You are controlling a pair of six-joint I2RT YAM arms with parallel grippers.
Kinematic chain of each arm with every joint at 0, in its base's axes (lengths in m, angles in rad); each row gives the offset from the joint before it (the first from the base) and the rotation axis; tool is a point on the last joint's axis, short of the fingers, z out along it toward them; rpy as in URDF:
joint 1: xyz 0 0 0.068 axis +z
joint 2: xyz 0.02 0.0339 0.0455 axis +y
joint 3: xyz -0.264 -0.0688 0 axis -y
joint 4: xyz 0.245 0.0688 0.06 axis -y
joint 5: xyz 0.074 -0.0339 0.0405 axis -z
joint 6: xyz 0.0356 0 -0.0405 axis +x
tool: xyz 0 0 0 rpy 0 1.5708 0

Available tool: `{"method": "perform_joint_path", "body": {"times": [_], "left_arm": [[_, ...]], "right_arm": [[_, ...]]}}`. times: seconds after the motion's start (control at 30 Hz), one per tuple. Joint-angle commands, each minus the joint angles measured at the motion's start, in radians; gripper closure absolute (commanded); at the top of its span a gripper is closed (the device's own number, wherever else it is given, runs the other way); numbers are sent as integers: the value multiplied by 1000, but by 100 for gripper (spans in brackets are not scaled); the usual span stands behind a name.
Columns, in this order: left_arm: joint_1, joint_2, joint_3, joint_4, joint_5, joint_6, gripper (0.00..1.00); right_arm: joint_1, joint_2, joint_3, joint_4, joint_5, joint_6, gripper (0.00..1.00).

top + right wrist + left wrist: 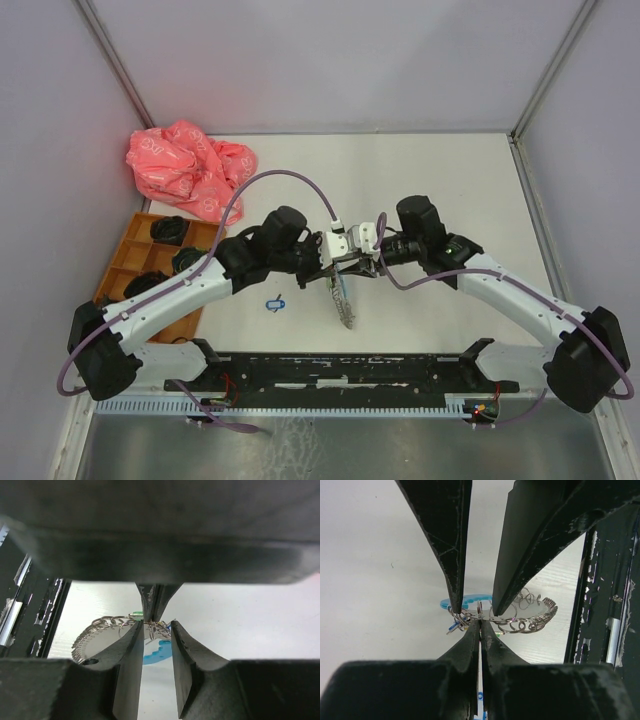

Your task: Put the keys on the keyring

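The keyring (345,300), a loop of small steel rings with a light-blue curved section (470,600), hangs between the two grippers above the table. My left gripper (480,622) is shut on one thin ring of the keyring. My right gripper (154,627) faces it, open, its fingers astride the same spot with a cluster of rings and small keys (162,626) between them. A green tag (136,614) shows beside the left fingertips. Both grippers meet at the table's middle, left gripper (340,262) and right gripper (358,262). One blue-tagged key (276,303) lies on the table.
A crumpled pink bag (188,168) lies at the back left. An orange compartment tray (122,262) with dark items stands at the left edge under the left arm. A black rail (340,370) runs along the near edge. Grey walls close the back and sides.
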Motion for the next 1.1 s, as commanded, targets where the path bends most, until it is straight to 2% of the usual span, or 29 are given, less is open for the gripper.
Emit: {"method": "perform_joint_path", "body": {"times": [0.0,0.2,0.33,0.5,0.63,1.07], "left_arm": [[-9,-38,17,100,14,26,97],[-8,-39,5,108,9,23,97],[-9,-42,-5,115,6,23,97],[-8,-39,1,110,12,23,97],[-9,-36,0,109,14,23,97],[-9,-24,12,101,27,23,97]], "right_arm": [[-6,24,-43,70,-14,-5,65],[-29,23,-88,151,-42,18,67],[-82,-29,-179,326,-45,119,63],[-93,-4,-211,398,-117,140,62],[-94,-3,-245,533,-135,192,62],[-95,17,-202,511,-228,187,65]]}}
